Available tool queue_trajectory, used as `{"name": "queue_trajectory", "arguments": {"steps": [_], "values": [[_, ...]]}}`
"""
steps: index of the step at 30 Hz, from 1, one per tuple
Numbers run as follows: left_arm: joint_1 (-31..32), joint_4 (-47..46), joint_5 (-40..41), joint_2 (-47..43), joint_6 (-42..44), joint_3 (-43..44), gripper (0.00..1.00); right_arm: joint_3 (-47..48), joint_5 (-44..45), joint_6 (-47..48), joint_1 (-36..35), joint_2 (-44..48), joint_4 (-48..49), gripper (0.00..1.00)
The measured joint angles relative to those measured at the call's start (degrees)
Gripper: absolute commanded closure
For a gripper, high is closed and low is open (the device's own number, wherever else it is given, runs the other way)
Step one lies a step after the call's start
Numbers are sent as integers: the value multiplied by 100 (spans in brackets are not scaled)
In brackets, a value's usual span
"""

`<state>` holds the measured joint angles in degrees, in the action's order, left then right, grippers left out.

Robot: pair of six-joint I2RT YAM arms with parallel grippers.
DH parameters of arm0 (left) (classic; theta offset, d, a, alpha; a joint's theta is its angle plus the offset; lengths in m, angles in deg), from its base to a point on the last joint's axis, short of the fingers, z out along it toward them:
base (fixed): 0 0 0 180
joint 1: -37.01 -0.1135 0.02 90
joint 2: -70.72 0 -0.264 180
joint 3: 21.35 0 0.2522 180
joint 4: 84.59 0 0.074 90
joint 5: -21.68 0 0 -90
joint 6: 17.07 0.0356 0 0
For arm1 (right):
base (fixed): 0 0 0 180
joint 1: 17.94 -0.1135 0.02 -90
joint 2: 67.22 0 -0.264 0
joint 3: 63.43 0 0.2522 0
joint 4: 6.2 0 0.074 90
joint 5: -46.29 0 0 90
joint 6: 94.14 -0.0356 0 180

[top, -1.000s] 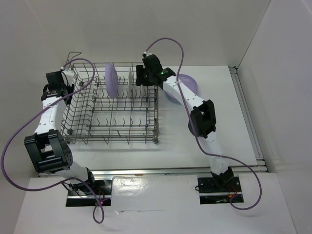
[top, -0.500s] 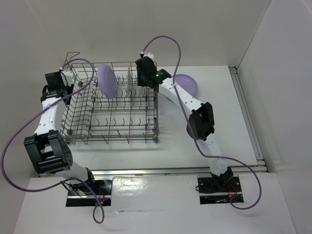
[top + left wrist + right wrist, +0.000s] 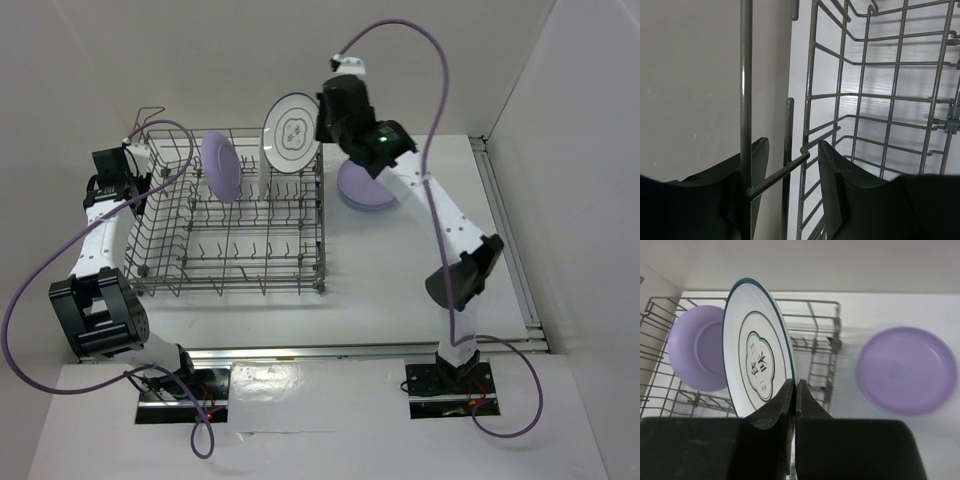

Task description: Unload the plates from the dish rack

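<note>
My right gripper (image 3: 318, 128) (image 3: 794, 386) is shut on the rim of a white plate (image 3: 290, 133) (image 3: 757, 360) with a dark rim and a dark emblem. It holds the plate on edge above the far right corner of the grey wire dish rack (image 3: 230, 270) (image 3: 821, 337). A lavender plate (image 3: 220, 165) (image 3: 695, 347) stands upright in the rack's back row, with a thin white plate (image 3: 258, 183) on edge beside it. My left gripper (image 3: 138, 178) (image 3: 790, 165) is at the rack's left wall (image 3: 880, 100), its fingers part open around a wire there.
A lavender plate (image 3: 365, 188) (image 3: 905, 370) lies flat on the white table just right of the rack. White walls stand close behind and to the left. Purple cables loop over both arms. A raised wire handle (image 3: 150, 112) sits at the rack's far left corner.
The right gripper has shut on the white plate and lifted it up out of the rack, with the arm rising and swinging right. The left arm has not moved.
</note>
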<state>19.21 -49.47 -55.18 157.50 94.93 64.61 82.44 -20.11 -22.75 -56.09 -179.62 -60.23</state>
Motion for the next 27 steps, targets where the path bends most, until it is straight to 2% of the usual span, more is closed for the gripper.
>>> {"name": "queue_trajectory", "arguments": {"steps": [2, 5, 8, 13, 19, 21, 27], "values": [[-2, -2, 0, -2, -7, 0, 43, -522, -437, -96, 413, 542, -83, 100], [-2, -28, -2, -11, -2, -22, 43, -2011, -1034, -94, 1250, 1641, 127, 100], [-2, -44, -11, -24, 0, -35, 43, -2815, -1379, -264, 1906, 2310, -11, 100], [-2, -42, -13, -28, -2, -35, 43, -3620, -1764, -356, 2243, 2994, -262, 100], [-2, -59, -15, -37, 0, -57, 43, -5753, -3045, -424, 3274, 4352, -380, 100], [-2, -98, -15, -48, 11, -81, 43, -6577, -3421, -468, 3390, 4701, -391, 100], [-2, -179, -17, -81, 17, -133, 43, -8758, -4590, -481, 3589, 4833, 474, 100]]}}
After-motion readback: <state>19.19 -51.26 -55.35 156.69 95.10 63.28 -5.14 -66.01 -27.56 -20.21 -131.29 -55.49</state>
